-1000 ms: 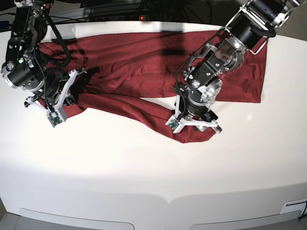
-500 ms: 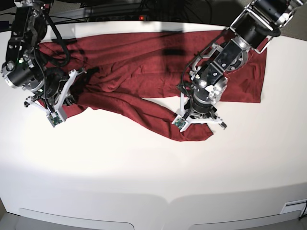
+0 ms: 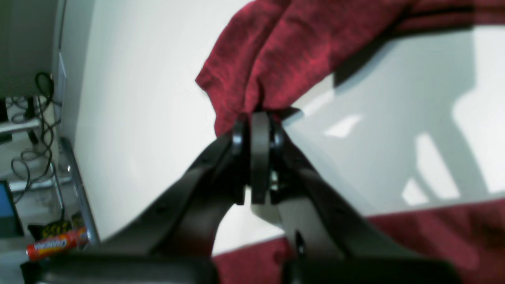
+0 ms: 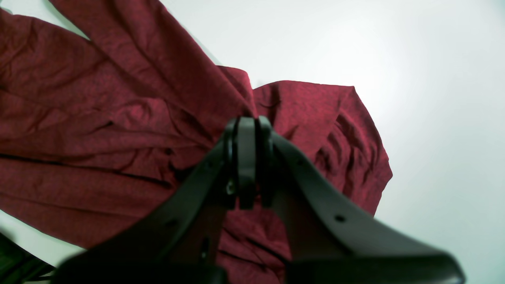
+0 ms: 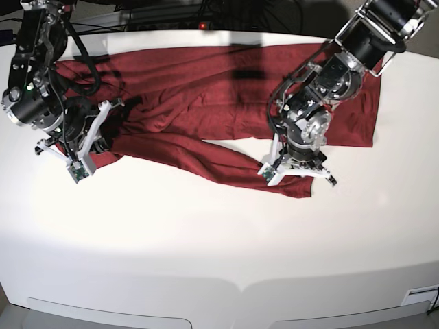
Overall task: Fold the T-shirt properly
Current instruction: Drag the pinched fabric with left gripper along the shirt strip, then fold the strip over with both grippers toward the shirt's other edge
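The left gripper is seen with its jaws closed on a corner of the maroon T-shirt, the cloth bunched at the tips above the white table. The right gripper has its jaws closed on a crumpled fold at the garment's other end. The T-shirt is spread lengthwise across the far half of the table, side to side, its near side stretched diagonally between the two grippers.

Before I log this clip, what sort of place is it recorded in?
Probably a robotics lab bench, not a home. A bare white table holds only a maroon T-shirt, two arms work over it, and tangled cables and electronics sit just off the table's edge.
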{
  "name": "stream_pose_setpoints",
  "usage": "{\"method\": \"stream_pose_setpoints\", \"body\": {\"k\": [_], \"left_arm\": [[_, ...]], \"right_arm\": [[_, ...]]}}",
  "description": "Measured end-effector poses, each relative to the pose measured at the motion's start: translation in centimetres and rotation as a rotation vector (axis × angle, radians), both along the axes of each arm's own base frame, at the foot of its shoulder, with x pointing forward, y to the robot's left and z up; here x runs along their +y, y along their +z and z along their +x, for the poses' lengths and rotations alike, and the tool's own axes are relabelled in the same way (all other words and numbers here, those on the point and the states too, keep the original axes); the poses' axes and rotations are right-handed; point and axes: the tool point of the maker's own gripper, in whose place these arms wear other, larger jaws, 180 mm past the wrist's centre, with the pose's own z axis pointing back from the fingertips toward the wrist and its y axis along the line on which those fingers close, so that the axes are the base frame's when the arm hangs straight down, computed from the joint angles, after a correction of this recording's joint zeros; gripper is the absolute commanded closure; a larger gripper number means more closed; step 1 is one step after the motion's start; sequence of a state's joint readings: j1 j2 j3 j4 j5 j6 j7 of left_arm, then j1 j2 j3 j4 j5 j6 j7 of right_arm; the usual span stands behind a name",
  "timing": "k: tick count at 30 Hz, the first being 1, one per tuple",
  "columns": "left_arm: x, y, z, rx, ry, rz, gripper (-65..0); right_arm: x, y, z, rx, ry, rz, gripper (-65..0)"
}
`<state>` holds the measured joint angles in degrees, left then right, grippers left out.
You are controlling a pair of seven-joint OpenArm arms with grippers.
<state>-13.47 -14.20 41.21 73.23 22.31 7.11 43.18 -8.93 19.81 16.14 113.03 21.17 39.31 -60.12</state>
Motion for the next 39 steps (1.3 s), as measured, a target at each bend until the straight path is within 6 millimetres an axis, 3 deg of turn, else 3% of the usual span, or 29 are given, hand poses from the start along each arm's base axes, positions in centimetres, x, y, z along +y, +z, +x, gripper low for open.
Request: {"method": "stream_pose_setpoints", "body": {"k": [3,7,9,14,19,22,28,34,39], "left_arm": [[0.0,2.5,0.6,-0.047,0.008,-0.018,0.0],[-0.9,7.9,2.2,-0.167,-0.018,-0.070,0.0],[-0.5,9.1,2.2,-0.181,-0.007,-0.071,0.0],[1.5,8.1,1.3,-0.144,0.020,-0.026,0.0],[4.5,8.1,1.3,-0.134,0.051,0.051,0.0],[5.8,7.9,0.9,-0.112,0.081,0.082,0.0],[4.2,10.3,0.6,-0.165,0.060,0.046,0.0],[3.2,10.4,-2.4,-0.154,0.047,0.031,0.0],[5.4,11.2,-4.0,-0.183,0.032,0.117,0.0]], "right_arm": [[0.0,0.0,0.0,-0.002,0.000,0.001,0.0],[0.1,0.1,0.1,-0.008,0.002,0.004,0.0],[0.1,0.1,0.1,-0.010,0.002,0.005,0.0],[0.2,0.4,0.2,-0.021,0.005,0.007,0.0],[1.3,3.3,0.7,-0.114,0.043,-0.013,0.0],[1.4,3.7,0.5,-0.117,0.048,-0.027,0.0],[1.2,3.1,-0.1,-0.090,0.045,-0.034,0.0],[1.2,1.3,-2.1,-0.021,0.045,-0.036,0.0],[0.5,0.5,-3.1,0.012,0.036,-0.073,0.0]]}}
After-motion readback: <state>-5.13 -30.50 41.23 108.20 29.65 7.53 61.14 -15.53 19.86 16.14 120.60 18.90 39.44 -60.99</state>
